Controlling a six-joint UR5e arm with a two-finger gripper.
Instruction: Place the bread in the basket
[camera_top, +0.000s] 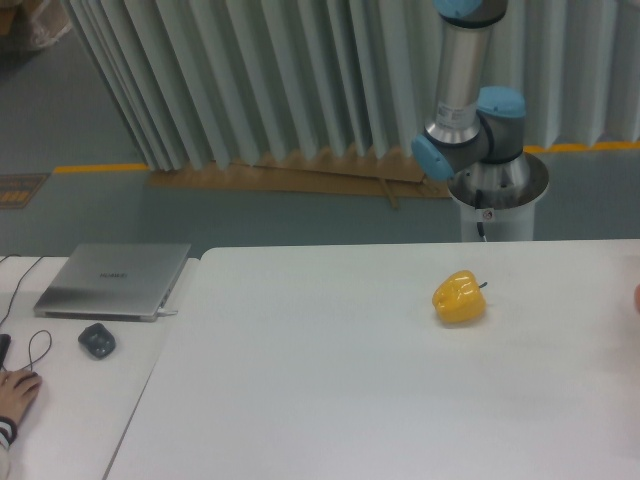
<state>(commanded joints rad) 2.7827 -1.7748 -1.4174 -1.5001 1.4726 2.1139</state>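
Gripper out of frame, its state unknowable; arm (463, 75) and yellow pepper (459, 297) visible.

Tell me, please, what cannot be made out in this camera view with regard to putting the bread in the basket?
- Gripper: out of view; the arm runs off the top edge, so its state is unknown.
- Bread: not visible anywhere on the table.
- Basket: not visible either.
- A reddish sliver at the right edge: cut off, unidentifiable.
- Only the pepper shows clearly on the table.
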